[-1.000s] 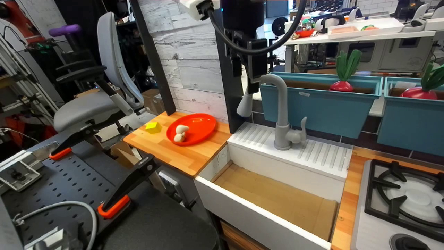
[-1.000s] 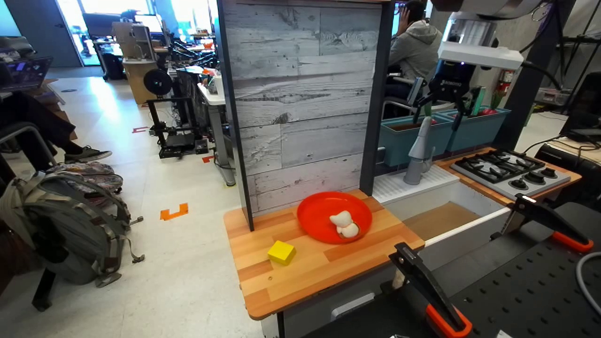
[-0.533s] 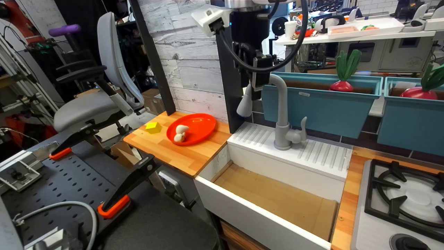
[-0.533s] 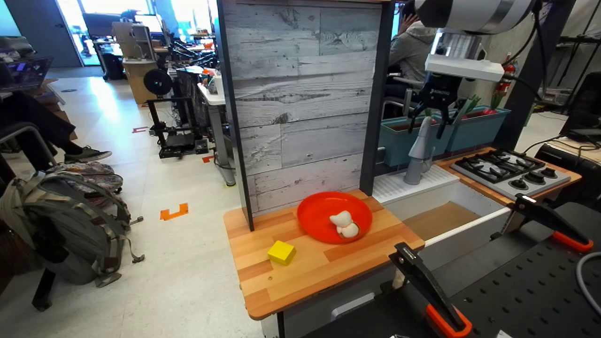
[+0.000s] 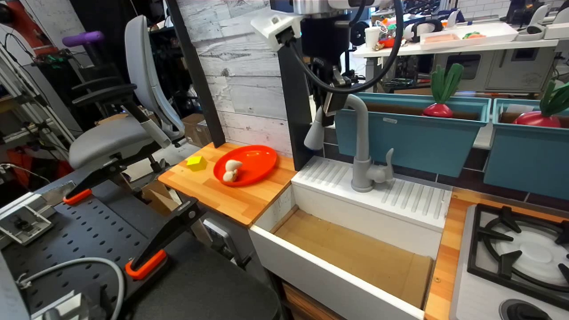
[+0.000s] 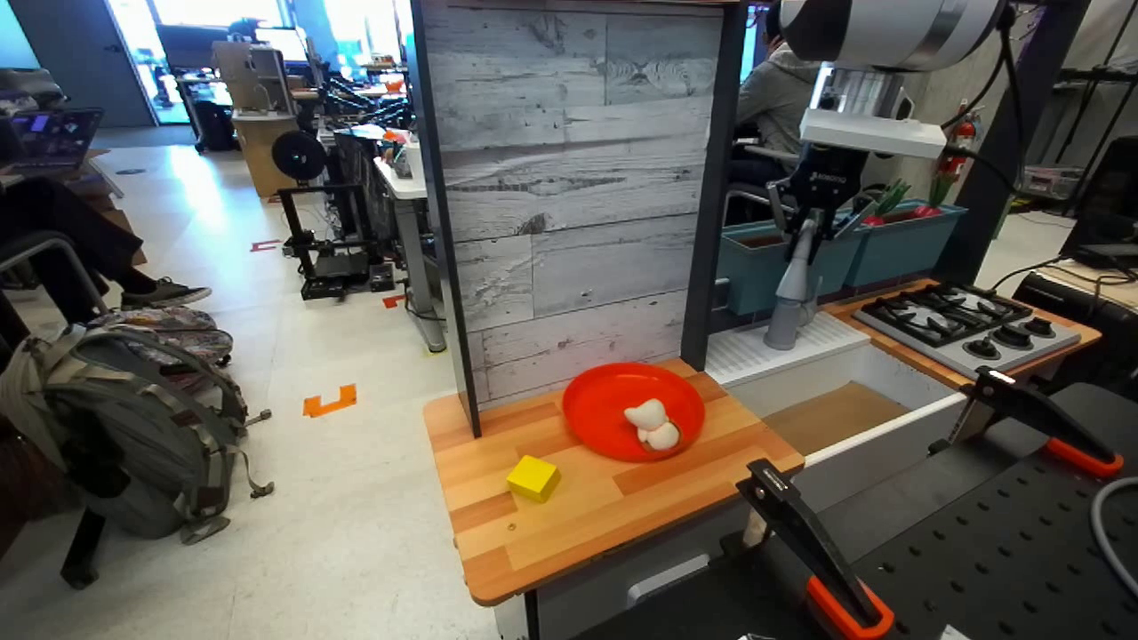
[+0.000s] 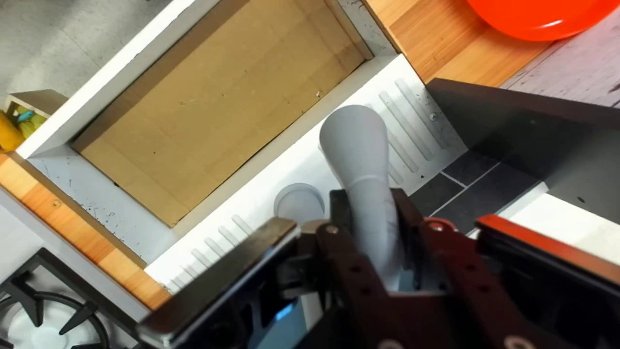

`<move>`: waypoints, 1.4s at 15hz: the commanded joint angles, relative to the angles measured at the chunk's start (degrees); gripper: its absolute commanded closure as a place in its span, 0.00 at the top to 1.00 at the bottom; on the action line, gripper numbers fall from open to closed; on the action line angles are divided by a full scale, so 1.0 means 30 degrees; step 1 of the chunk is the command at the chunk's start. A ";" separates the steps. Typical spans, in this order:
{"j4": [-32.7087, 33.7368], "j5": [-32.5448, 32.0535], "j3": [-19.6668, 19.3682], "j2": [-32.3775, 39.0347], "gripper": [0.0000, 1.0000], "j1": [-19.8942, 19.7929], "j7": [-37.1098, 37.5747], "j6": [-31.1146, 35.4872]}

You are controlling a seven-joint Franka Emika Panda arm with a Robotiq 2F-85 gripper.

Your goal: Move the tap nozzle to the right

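Note:
The tap nozzle, a matte grey gooseneck spout (image 5: 362, 129), rises from the white ledge behind the sink, its flared end pointing down to the left in that exterior view. My gripper (image 6: 807, 240) has closed around the upper bend of the tube. Seen from the wrist, the nozzle (image 7: 356, 140) passes between both dark fingertips, which press on it from either side, so the gripper (image 7: 370, 208) is shut on it. The fingers cover part of the bend in both exterior views. The short lever handle (image 5: 390, 164) at the tap's base is free of the gripper.
A black post (image 5: 295, 89) stands close beside the nozzle's end. Teal planters (image 5: 409, 138) hang just behind the tap. Below lies the white sink (image 5: 342, 284), with a stovetop (image 5: 533, 253) on one side and a red plate (image 6: 596, 409) on the other.
My gripper has come down onto the bend of the spout, and its jaws have gone from wide apart to closed on the tube. The nozzle has shifted only very slightly.

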 commanded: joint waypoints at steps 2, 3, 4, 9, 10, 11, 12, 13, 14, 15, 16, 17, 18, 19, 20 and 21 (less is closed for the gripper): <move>0.0201 -0.0989 -0.0088 -0.0452 0.06 -0.0418 -0.2160 -0.1373; 0.0069 -0.1251 -0.0163 -0.0690 0.06 -0.0618 -0.3046 -0.1599; 0.0086 -0.1498 -0.0187 -0.0738 0.06 -0.0744 -0.3786 -0.1851; 0.0683 -0.3751 -0.0521 -0.0741 0.06 -0.1461 -0.7897 -0.3867; 0.0815 -0.4288 -0.0619 -0.0686 0.06 -0.1421 -0.8366 -0.4037; 0.0919 -0.4847 -0.0749 -0.0655 0.06 -0.1308 -0.8671 -0.4174; 0.1013 -0.5363 -0.0830 -0.0615 0.06 -0.1189 -0.8946 -0.4279; 0.1053 -0.5764 -0.0830 -0.0550 0.06 -0.1138 -0.9175 -0.4201; 0.1105 -0.6136 -0.0857 -0.0481 0.06 -0.1074 -0.9322 -0.4129; 0.1152 -0.6435 -0.0846 -0.0431 0.06 -0.1038 -0.9448 -0.4159; 0.1163 -0.6597 -0.0826 -0.0402 0.50 -0.1033 -0.9453 -0.4110; 0.1224 -0.6860 -0.0846 -0.0369 0.51 -0.0978 -0.9504 -0.4278; 0.1243 -0.7202 -0.0891 -0.0411 0.58 -0.0932 -0.9563 -0.4457; 0.1281 -0.7494 -0.0906 -0.0444 0.64 -0.0913 -0.9616 -0.4622; 0.1304 -0.7725 -0.0913 -0.0472 0.70 -0.0903 -0.9662 -0.4753; 0.1319 -0.7955 -0.0914 -0.0509 0.79 -0.0908 -0.9727 -0.4868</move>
